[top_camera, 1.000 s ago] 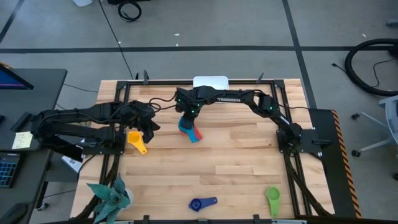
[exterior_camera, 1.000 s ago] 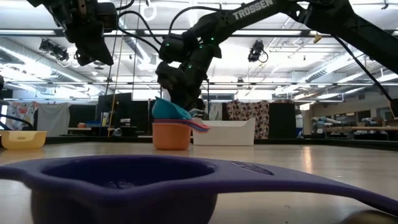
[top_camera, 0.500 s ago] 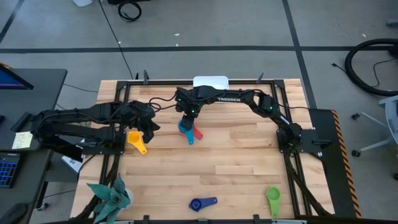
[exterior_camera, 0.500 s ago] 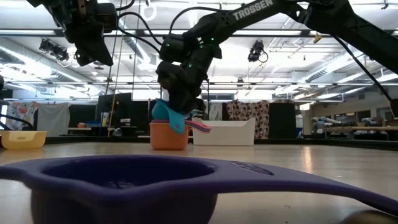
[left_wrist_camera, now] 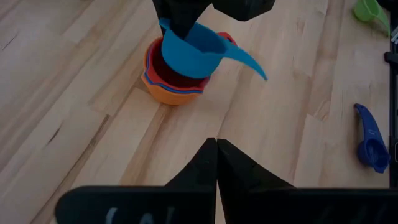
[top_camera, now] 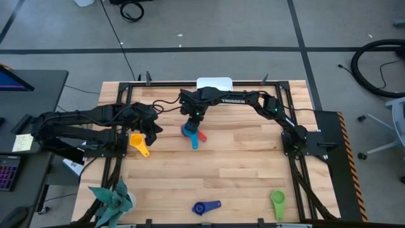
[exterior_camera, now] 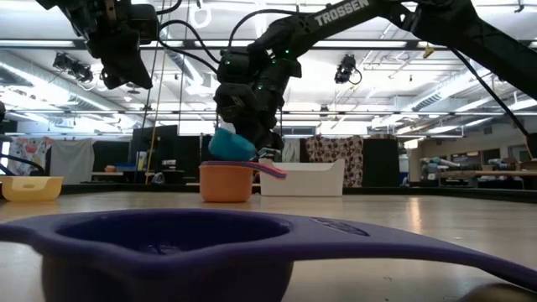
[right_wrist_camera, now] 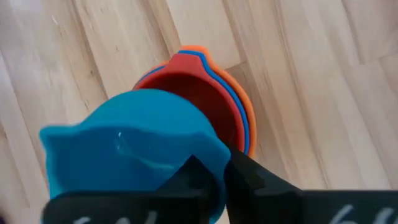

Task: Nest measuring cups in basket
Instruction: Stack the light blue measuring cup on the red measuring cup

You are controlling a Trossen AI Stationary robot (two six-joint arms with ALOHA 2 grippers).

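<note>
My right gripper (top_camera: 190, 122) is at the table's middle, shut on the light blue measuring cup (exterior_camera: 231, 144). The cup is tilted just above a nested stack (left_wrist_camera: 174, 81) of orange, blue and red cups standing on the table. My left gripper (left_wrist_camera: 216, 148) is shut and empty, raised left of the stack, near the yellow cup (top_camera: 139, 144). The dark blue cup (top_camera: 205, 207) and the green cup (top_camera: 277, 202) lie near the table's near edge. The white basket (top_camera: 214, 83) sits at the far edge. My right gripper holds the light blue cup by its bowl's rim (right_wrist_camera: 208, 155), on the side opposite the handle (left_wrist_camera: 249, 59). One finger (right_wrist_camera: 189, 174) seems to be inside the bowl and the other outside. The fingers come from above. The cup is lifted clear of the stack and tilted.
A teal spiky plant (top_camera: 114, 199) stands at the near left corner. Bare wood lies between the stack and the cups at the near edge. Black frame rails run along the table's sides.
My right gripper has moved a little sideways and tipped the light blue cup. The cup was already above the stack a second ago and still hangs tilted just above it.
</note>
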